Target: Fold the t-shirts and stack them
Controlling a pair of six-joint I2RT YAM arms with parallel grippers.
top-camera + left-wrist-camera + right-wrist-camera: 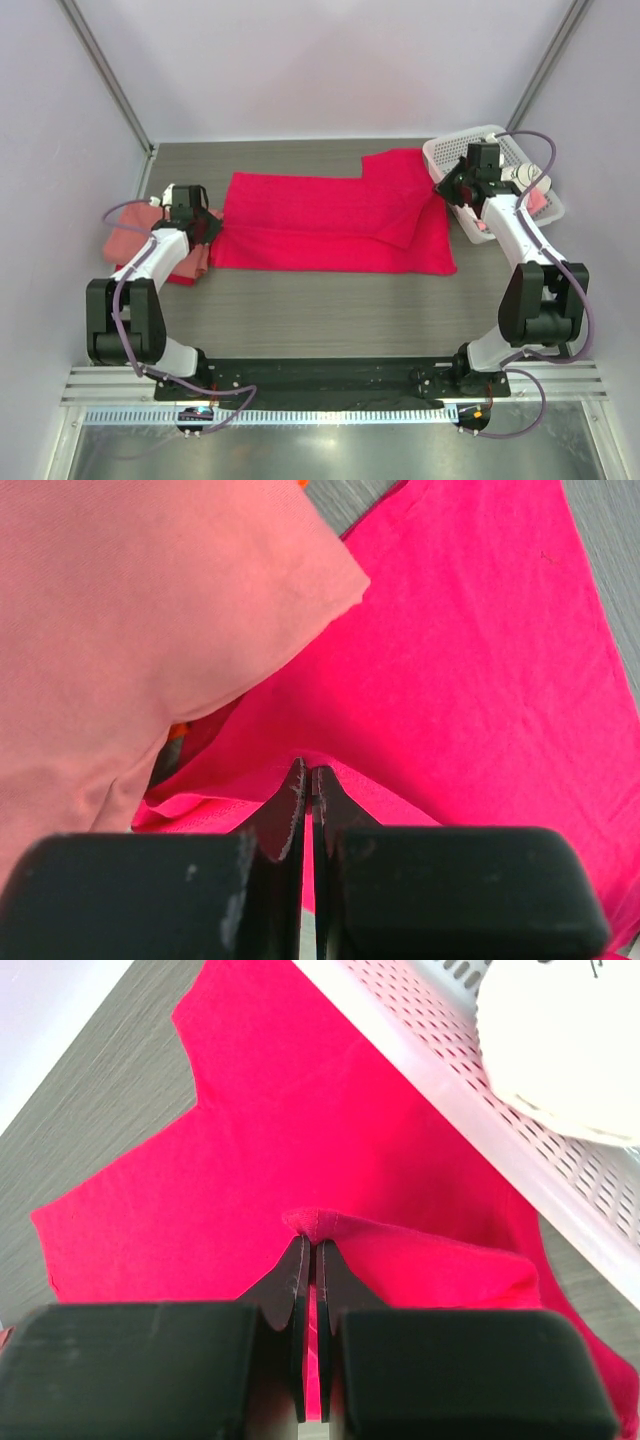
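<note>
Left tool [307, 780] and right tool [310, 1250] each pinch the crimson shirt [320, 220]; only the wrist views reveal those clenched grips.

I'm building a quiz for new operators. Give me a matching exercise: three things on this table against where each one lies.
Things:
1. bright crimson cloth t-shirt
2. salmon-pink cloth t-shirt
3. white plastic lattice basket

Places:
A. far right corner of the grey table
B. left edge of the table
C. spread across the middle

Pairs: 1-C, 2-B, 3-A
</note>
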